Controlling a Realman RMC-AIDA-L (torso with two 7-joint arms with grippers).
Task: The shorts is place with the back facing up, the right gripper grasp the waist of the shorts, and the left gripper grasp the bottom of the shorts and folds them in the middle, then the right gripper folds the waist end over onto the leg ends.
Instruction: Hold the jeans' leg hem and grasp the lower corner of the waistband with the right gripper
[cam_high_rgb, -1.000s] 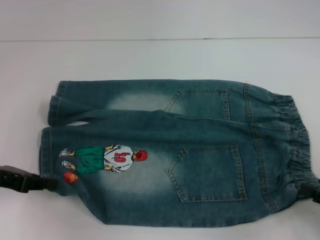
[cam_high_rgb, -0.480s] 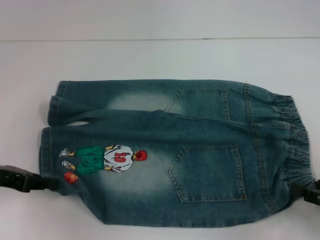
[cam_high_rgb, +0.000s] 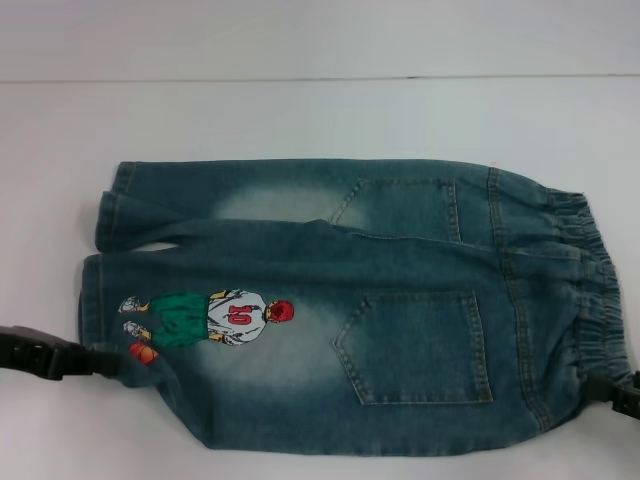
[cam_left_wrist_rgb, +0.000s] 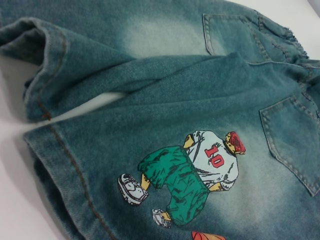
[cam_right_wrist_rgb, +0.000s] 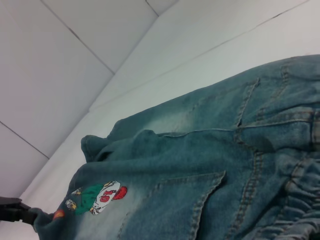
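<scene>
The left gripper (cam_high_rgb: 100, 365) meets the hem of the near leg at the bottom of the shorts (cam_high_rgb: 95, 300), beside the orange ball print; whether its fingers pinch denim cannot be told. The shorts (cam_high_rgb: 340, 300) lie flat, back up, on the white desk (cam_high_rgb: 300, 110). The right gripper (cam_high_rgb: 615, 392) sits at the near corner of the waist of the shorts (cam_high_rgb: 590, 290), its grasp equally unclear. A one-layer hold would likely let the fold sag. Open desk lies beyond the fingers.
</scene>
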